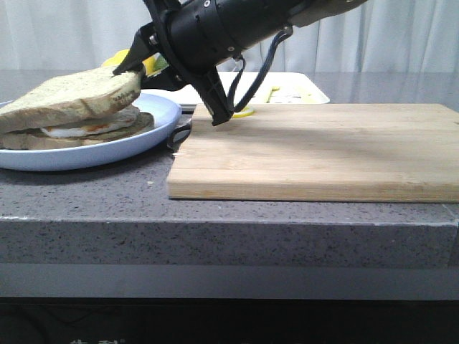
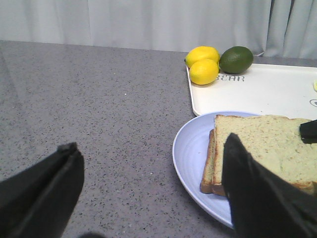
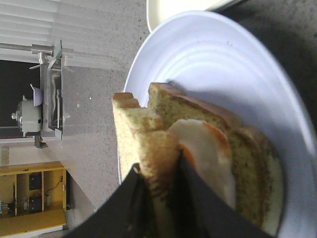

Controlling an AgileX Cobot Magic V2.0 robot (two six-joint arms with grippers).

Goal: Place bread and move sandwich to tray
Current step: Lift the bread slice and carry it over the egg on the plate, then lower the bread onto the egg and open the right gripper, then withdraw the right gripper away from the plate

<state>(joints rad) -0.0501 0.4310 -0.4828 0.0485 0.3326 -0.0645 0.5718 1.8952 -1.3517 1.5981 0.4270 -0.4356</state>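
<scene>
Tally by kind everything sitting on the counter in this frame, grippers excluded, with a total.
Bread slices: 2, the bread held on top and the lower slice of the sandwich
Fried egg: 1
Blue plate: 1
White tray: 1
Wooden cutting board: 1
Lemons: 2
Lime: 1
Lemon slices: at least 1
Total: at least 10

Soft, even daylight comes through the white curtains [image 1: 401, 43] at twelve o'clock, leaving them nearly blown out in the front view. The cutting board [image 1: 315, 150] carries a faint, diffuse shadow of the arm toward ten o'clock. Both wrist views show their near fingers dark and blurred; the plate [image 3: 233, 64] glares pale.
</scene>
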